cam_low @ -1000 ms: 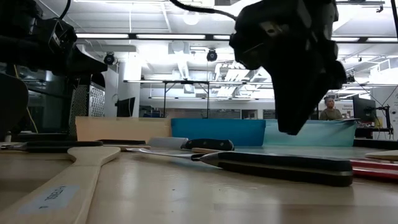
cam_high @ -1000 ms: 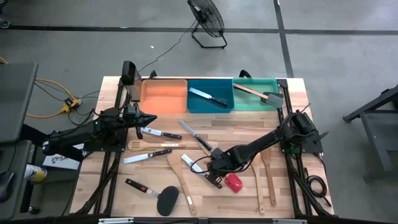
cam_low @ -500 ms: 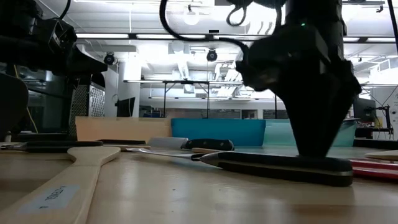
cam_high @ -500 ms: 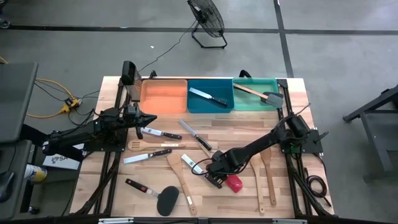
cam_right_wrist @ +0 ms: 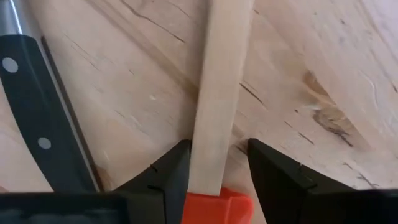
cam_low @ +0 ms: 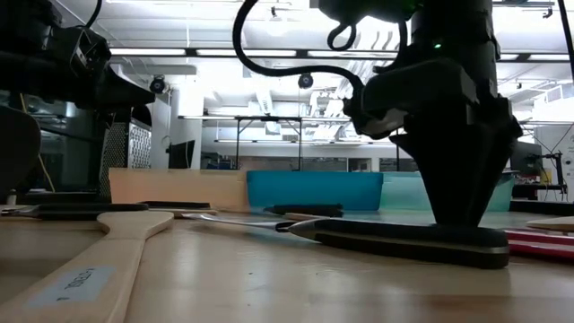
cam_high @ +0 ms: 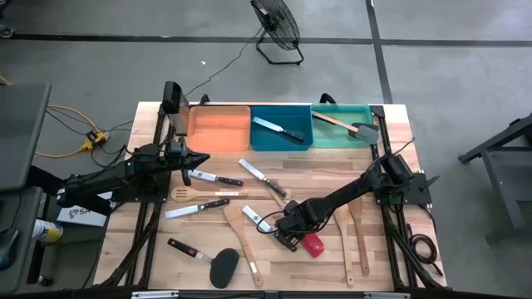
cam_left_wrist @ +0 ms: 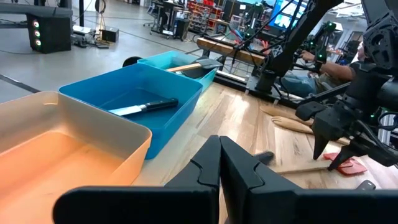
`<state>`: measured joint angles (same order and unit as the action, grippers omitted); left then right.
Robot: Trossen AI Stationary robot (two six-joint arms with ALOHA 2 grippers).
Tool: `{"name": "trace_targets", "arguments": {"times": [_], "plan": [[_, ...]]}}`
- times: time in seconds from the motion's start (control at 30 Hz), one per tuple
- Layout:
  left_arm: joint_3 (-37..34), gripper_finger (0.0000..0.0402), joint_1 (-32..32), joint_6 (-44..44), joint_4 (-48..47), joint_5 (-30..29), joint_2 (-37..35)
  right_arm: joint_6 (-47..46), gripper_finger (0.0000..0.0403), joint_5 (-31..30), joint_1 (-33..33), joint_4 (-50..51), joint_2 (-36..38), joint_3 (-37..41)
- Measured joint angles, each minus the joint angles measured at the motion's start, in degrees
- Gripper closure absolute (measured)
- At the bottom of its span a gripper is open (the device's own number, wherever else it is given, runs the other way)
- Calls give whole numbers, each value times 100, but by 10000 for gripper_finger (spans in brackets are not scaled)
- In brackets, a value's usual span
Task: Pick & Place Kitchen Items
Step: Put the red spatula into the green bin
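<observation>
My right gripper (cam_high: 287, 233) points down at the table's middle, open. Its fingers (cam_right_wrist: 169, 176) stand on either side of the wooden handle (cam_right_wrist: 214, 106) of a red-headed turner (cam_high: 312, 243), close to the red head (cam_right_wrist: 219, 205). A gap shows beside one finger. A black-handled knife (cam_right_wrist: 38, 118) lies flat next to it. In the low view the gripper (cam_low: 457, 213) reaches down to the tabletop behind that knife (cam_low: 408, 240). My left gripper (cam_left_wrist: 219, 163) is shut and empty, level above the table's far left (cam_high: 198, 159).
Orange (cam_high: 219, 129), blue (cam_high: 281, 141) and green (cam_high: 342, 138) bins line the far edge; the blue holds a knife, the green a turner. Knives (cam_high: 214, 178), a wooden fork (cam_high: 193, 194), wooden spoons (cam_high: 241, 237) (cam_high: 347, 249) and a black spatula (cam_high: 224, 267) lie scattered on the table.
My right gripper has come down from a little above the table until its fingers reach the tabletop around the red turner's handle. The left arm has kept still.
</observation>
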<state>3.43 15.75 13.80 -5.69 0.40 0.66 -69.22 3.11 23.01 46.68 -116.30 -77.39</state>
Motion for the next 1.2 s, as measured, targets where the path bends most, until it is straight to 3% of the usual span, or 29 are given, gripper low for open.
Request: {"name": "trace_targets", "arguments": {"times": [0.37,0.67,1.2], "plan": [[1,402,-2,0,0,-2,-1,-163,273,-17,20,-18,-20,10],[0,402,-2,0,0,-2,-1,-152,341,113,-18,-31,-30,18],[0,402,0,0,0,-2,0,685,343,-33,26,227,-42,-206]]}}
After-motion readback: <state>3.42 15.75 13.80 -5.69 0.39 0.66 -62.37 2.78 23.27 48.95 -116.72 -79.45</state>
